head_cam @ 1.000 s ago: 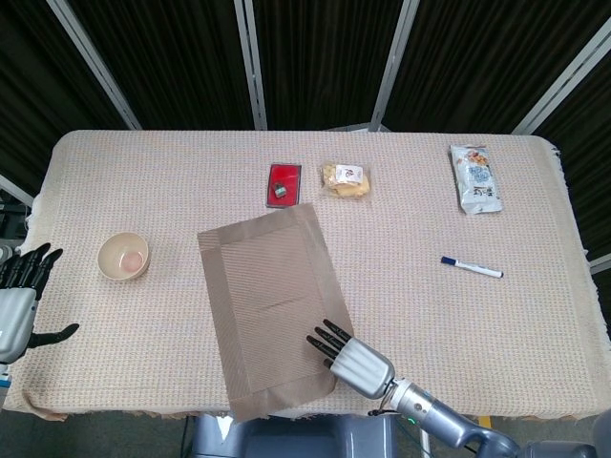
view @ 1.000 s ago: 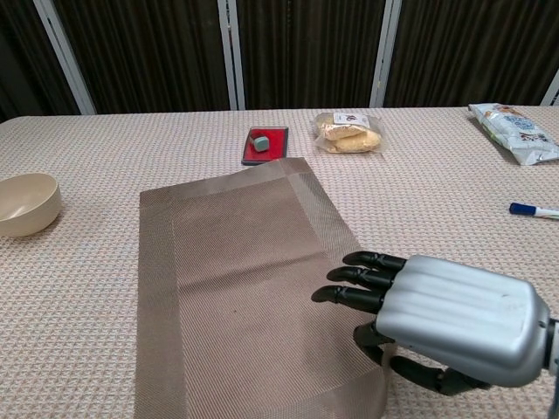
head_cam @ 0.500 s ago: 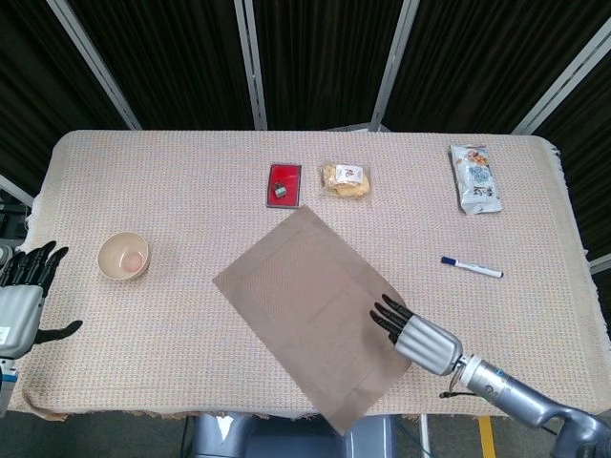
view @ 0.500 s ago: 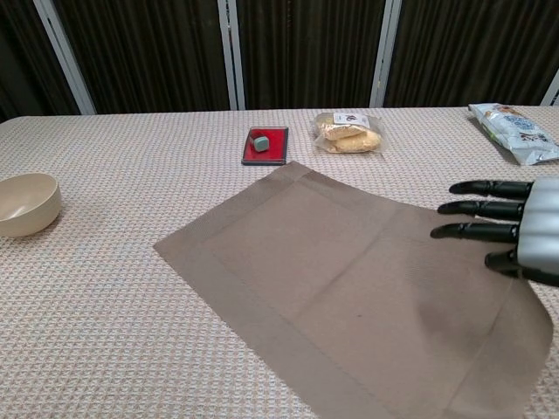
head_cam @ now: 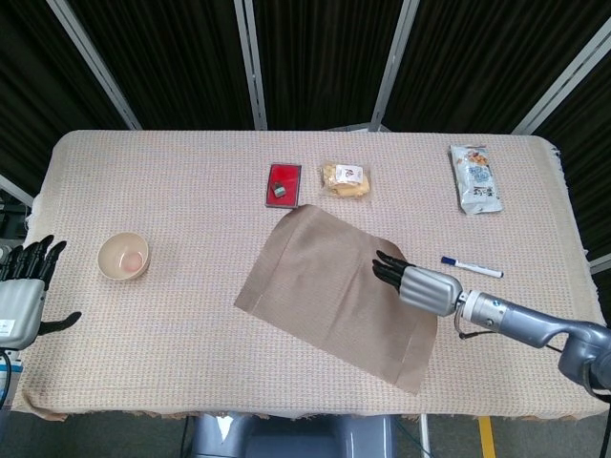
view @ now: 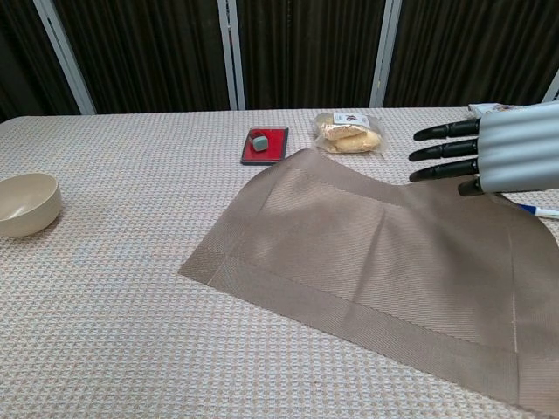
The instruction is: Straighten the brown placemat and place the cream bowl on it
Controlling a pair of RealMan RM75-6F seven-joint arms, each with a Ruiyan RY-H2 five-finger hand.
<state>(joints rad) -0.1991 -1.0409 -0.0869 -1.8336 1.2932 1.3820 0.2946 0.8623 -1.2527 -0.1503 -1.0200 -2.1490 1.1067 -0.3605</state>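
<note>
The brown placemat (head_cam: 329,286) (view: 367,253) lies askew in the middle of the table, its long side running diagonally. My right hand (head_cam: 412,282) (view: 502,157) is at the mat's far right part, fingers stretched out over it and thumb beneath. It pinches the mat, which rises off the table towards the hand in the chest view. The cream bowl (head_cam: 123,256) (view: 26,202) stands upright at the left of the table, well apart from the mat. My left hand (head_cam: 24,286) hovers off the table's left edge, fingers spread and holding nothing.
A red tray (head_cam: 284,183) (view: 265,144) with a small grey block sits just beyond the mat's far corner. Next to it lies a snack bag (head_cam: 345,179) (view: 349,131). A blue marker (head_cam: 472,267) (view: 540,210) lies right of the hand, a white packet (head_cam: 474,177) at the back right.
My right hand has moved right and away from me, dragging the mat's corner with it. The mat has swung anticlockwise and shifted right. The bowl and left hand stay put.
</note>
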